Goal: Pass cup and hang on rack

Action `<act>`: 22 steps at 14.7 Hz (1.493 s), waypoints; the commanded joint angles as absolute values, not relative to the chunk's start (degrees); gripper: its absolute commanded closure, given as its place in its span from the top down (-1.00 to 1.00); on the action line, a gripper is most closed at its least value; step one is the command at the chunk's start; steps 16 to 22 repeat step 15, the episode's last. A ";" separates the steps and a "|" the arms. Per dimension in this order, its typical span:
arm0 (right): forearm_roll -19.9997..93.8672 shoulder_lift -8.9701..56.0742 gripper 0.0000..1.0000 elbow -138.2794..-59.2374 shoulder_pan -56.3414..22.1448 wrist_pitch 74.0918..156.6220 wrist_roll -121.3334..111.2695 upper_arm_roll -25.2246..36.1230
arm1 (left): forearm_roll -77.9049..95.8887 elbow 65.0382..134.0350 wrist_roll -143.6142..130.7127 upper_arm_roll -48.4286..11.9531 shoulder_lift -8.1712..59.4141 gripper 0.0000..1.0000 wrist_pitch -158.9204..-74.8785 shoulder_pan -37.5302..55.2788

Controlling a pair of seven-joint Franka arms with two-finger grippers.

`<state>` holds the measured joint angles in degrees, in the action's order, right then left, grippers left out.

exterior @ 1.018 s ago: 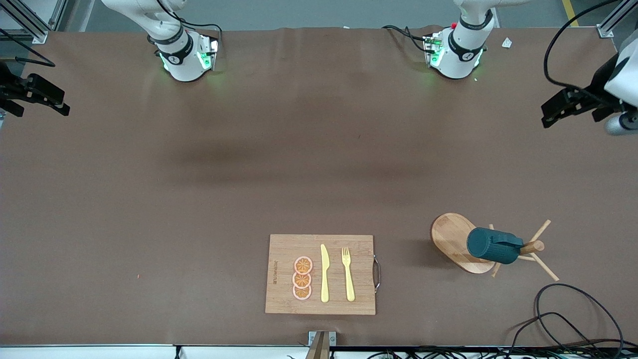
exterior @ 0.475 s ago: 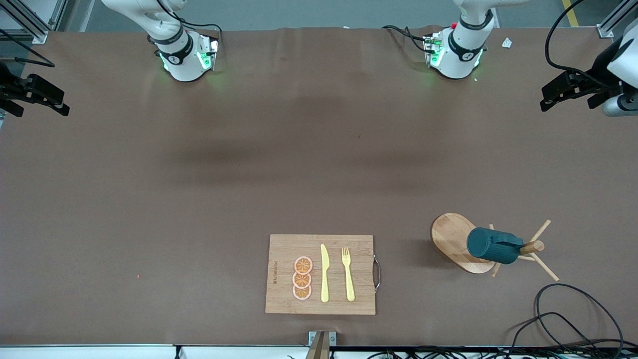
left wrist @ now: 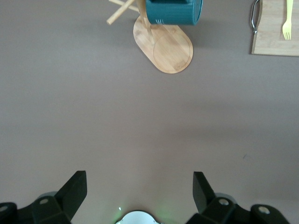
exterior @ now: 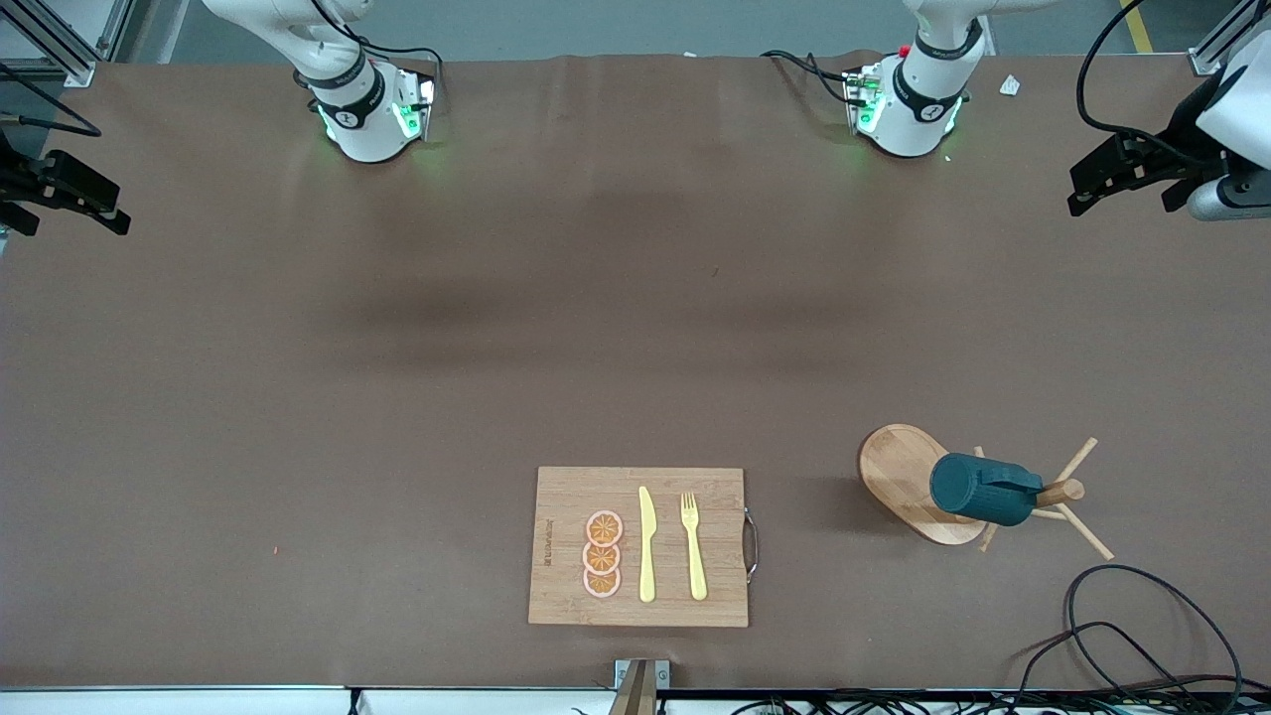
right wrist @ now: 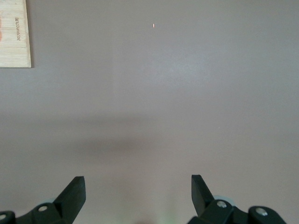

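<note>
The dark teal cup (exterior: 978, 489) hangs sideways on a peg of the light wooden rack (exterior: 899, 477). The rack stands near the front camera, toward the left arm's end of the table. Cup (left wrist: 174, 11) and rack base (left wrist: 163, 49) also show in the left wrist view, well away from my left gripper (left wrist: 140, 186). That left gripper (exterior: 1076, 191) hovers open and empty over the table's edge at the left arm's end. My right gripper (exterior: 117, 209) hangs open and empty at the other end; in its own wrist view the right gripper (right wrist: 138, 189) has only bare table under it.
A wooden cutting board (exterior: 566, 497) with a metal handle lies near the front edge, carrying three orange slices (exterior: 603, 554), a yellow knife (exterior: 646, 544) and a yellow fork (exterior: 693, 546). Black cables (exterior: 1142, 626) loop at the near corner beside the rack.
The left gripper has drifted back toward the arms' side of the table. The right gripper has barely moved. Cup and rack are unmoved.
</note>
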<state>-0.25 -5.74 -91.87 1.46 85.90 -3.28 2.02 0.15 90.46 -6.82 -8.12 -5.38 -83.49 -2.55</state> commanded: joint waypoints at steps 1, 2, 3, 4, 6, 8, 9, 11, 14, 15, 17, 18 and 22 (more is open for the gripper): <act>-0.26 -6.86 1.00 -93.25 2.29 86.13 -3.60 1.49 | 0.79 91.93 -6.07 -8.17 -6.68 1.00 -84.73 -2.90; -0.26 -6.86 1.00 -93.25 2.20 86.05 -3.60 1.49 | 0.70 91.93 -5.98 -8.17 -6.51 1.00 -84.73 -2.73; -0.26 -6.94 1.00 -93.25 2.20 85.70 -3.60 1.49 | 0.53 91.85 -5.72 -8.26 -6.33 1.00 -84.73 -2.38; -0.26 -7.03 1.00 -93.16 2.11 85.08 -3.60 1.41 | 0.70 91.93 -5.80 -8.61 -6.33 1.00 -85.07 -2.29; -0.26 -7.03 1.00 -93.16 2.11 84.21 -3.60 1.41 | 0.79 92.46 -5.71 -9.75 -6.33 1.00 -86.39 -2.37; -0.26 -7.29 1.00 -93.16 1.93 82.89 -3.60 1.14 | 0.79 92.99 -5.63 -10.02 -6.42 1.00 -86.84 -2.37; -0.26 -7.47 1.00 -93.08 1.76 82.36 -3.60 0.97 | 0.79 92.99 -5.02 -10.02 -6.33 1.00 -86.84 -2.37; -0.26 -7.56 1.00 -92.90 1.23 82.09 -3.60 0.88 | 0.79 92.55 -2.73 -9.93 -6.24 1.00 -86.92 -2.55; -0.26 -7.65 1.00 -92.73 -0.09 82.09 -3.60 0.88 | 0.79 91.58 -2.64 -9.84 -5.71 1.00 -86.84 -2.72; -0.26 -7.65 1.00 -92.72 -0.09 82.26 -3.60 0.88 | 0.62 91.50 -2.64 -9.84 -5.54 1.00 -86.84 -2.64; -0.26 -7.65 1.00 -92.72 -0.09 82.26 -3.60 0.88 | 0.62 91.50 -2.64 -9.84 -5.54 1.00 -86.84 -2.64; -0.26 -7.65 1.00 -92.72 -0.09 82.26 -3.60 0.88 | 0.62 91.50 -2.64 -9.84 -5.54 1.00 -86.84 -2.64; -0.26 -7.65 1.00 -92.72 -0.09 82.26 -3.60 0.88 | 0.62 91.50 -2.64 -9.84 -5.54 1.00 -86.84 -2.64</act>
